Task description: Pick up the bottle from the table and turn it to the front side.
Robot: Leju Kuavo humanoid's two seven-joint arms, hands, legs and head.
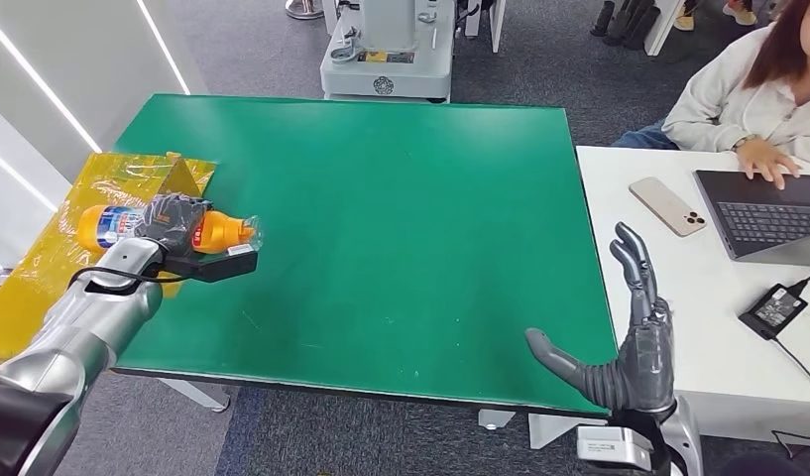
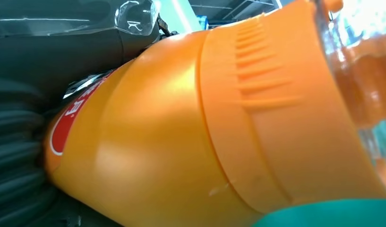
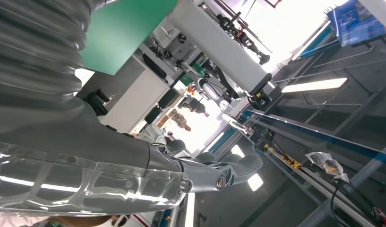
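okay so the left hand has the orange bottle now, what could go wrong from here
1. The left hand grips the bottle around its middle, lying sideways at the green table's left edge; a slip while turning it could drop it off that edge.
2. The yellow plastic sheet lies right under and behind the bottle, so the fingers could snag it.
3. The bottle's smooth orange body may twist in the grip.

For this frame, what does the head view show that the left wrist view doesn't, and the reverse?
Head view alone: the left hand gripping the bottle above the green table's left edge, the open right hand, a phone and a laptop on the white table. Left wrist view alone: the ribbed orange band up close. Shared: the orange bottle with its red label.
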